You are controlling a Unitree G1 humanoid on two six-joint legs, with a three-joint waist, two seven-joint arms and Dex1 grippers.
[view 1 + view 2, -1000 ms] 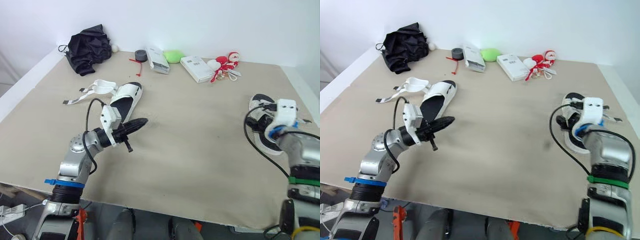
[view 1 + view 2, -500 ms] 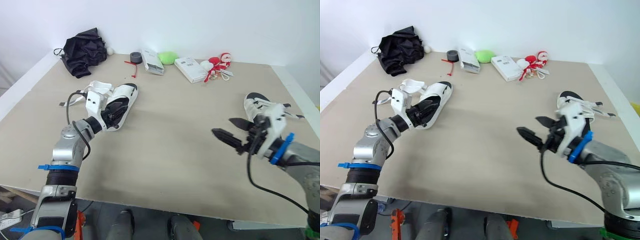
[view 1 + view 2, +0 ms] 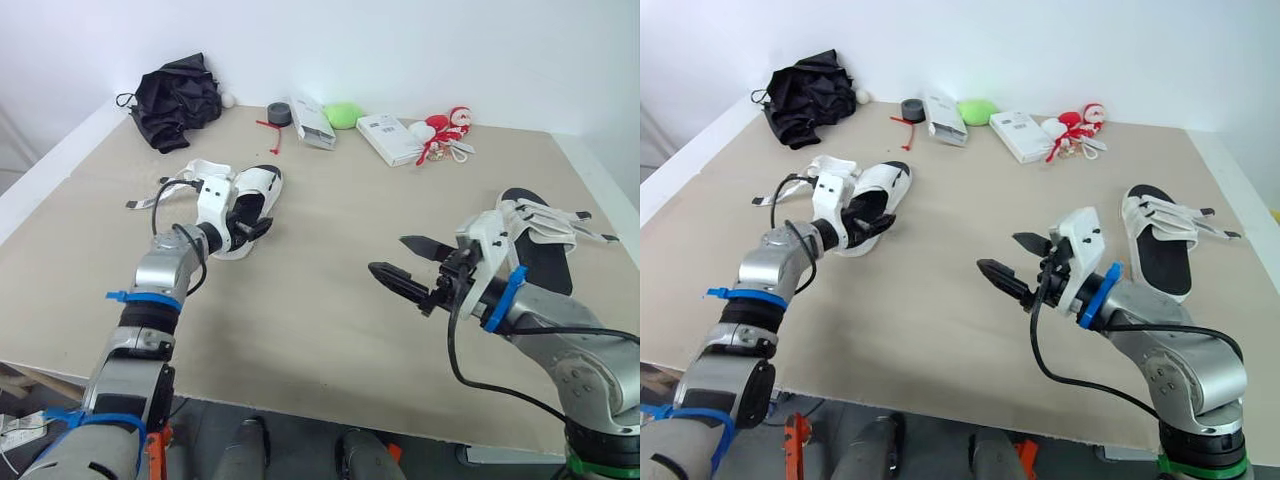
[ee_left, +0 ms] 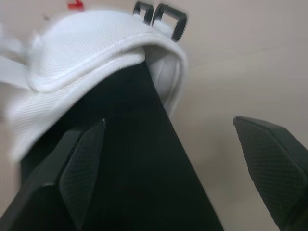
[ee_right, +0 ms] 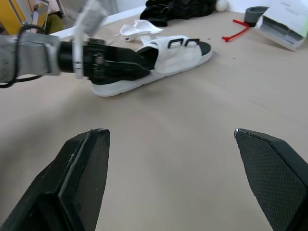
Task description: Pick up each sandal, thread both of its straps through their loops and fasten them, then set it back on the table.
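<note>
Your left arm reaches forward. The left gripper sits at the left sandal, fingers wide, one over the black footbed and one over the table. Your right gripper hovers mid-table, fingers wide, holding nothing. Sandals counted: two, both white with black footbeds and loose straps. The right sandal lies toward the table's right side.

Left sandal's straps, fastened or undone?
Undone: the straps lie spread on the table beside the sandal, and its loops are empty.
</note>
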